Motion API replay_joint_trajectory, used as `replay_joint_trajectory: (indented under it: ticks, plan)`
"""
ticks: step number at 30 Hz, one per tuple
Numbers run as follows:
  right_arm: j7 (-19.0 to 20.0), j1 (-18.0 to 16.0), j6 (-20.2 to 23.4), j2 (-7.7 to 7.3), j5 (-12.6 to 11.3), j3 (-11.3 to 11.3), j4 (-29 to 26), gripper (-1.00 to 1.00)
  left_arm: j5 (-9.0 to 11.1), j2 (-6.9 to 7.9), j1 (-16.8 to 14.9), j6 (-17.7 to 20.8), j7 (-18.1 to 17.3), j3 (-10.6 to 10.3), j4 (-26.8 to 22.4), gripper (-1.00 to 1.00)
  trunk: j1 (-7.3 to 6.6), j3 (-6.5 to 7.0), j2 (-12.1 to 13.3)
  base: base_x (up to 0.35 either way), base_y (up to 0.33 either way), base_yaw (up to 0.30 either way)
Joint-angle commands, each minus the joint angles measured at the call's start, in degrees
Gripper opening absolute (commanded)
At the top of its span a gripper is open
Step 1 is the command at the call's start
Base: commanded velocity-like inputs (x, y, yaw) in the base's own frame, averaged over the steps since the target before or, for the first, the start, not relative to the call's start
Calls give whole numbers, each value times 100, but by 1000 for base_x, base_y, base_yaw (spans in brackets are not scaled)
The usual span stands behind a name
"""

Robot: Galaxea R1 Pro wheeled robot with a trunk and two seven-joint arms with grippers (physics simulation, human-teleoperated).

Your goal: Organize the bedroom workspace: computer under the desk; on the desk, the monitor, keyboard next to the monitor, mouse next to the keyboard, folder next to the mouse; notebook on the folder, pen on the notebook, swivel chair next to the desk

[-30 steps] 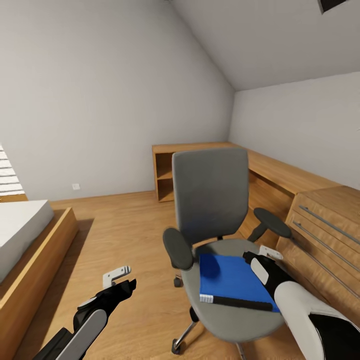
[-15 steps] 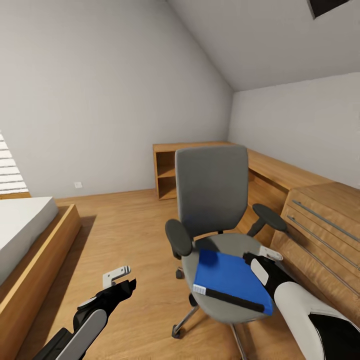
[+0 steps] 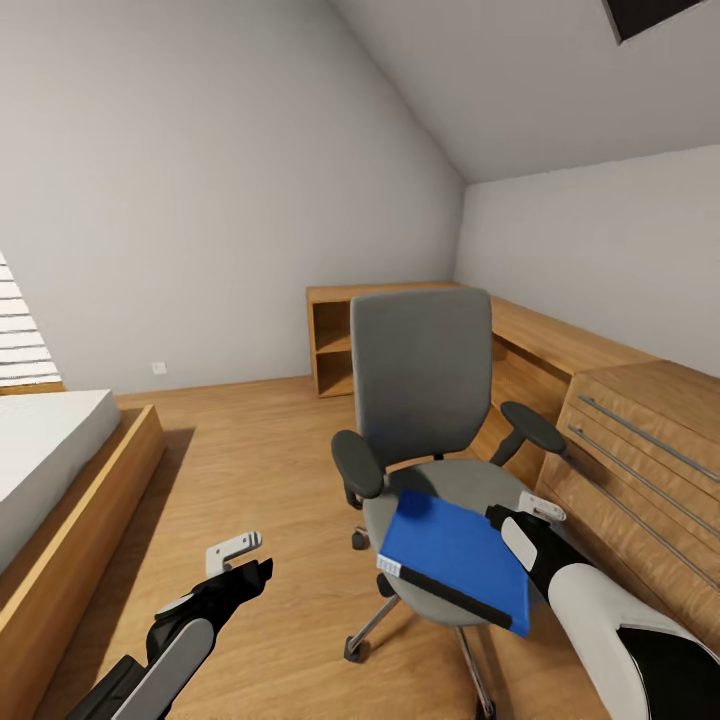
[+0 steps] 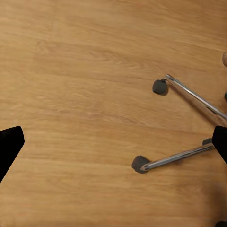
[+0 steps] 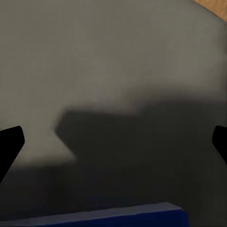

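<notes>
Head view shows the folder (image 3: 455, 560) lying on the seat of the swivel chair (image 3: 425, 385), its near corner jutting past the seat's front edge; the right gripper (image 3: 520, 512) sits just beside the folder's far edge, and the right wrist view shows its fingertips spread wide over the grey seat with the blue edge below them, so it is released, grasping nothing; the left gripper (image 3: 240, 560) hangs open over the floor (image 3: 250, 470). To lift well, I judge the fingers should straddle the folder's edge squarely and close gently, since the chair rolls easily.
</notes>
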Motion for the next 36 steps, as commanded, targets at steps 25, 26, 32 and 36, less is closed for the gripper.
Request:
replay_joint_trajectory:
  ticks: [25,26,32,36]
  plan:
    - [-5,3,-4,-1,-81,-42,93,100,48,-2,-6,17,43,-6,-7,100,-220,173,399,-49,0,0]
    - [2,3,-6,-1,-83,-43,90,100,48,-3,-6,18,43,-6,-6,100,-242,191,439,0,0,0]
    - [19,3,-16,5,-93,-61,-183,100,48,-10,-6,18,43,-20,11,100,-374,298,680,0,0,0]
    - [17,3,-16,7,-97,-70,-316,100,46,-12,-6,18,43,-23,16,100,-462,370,840,0,0,0]
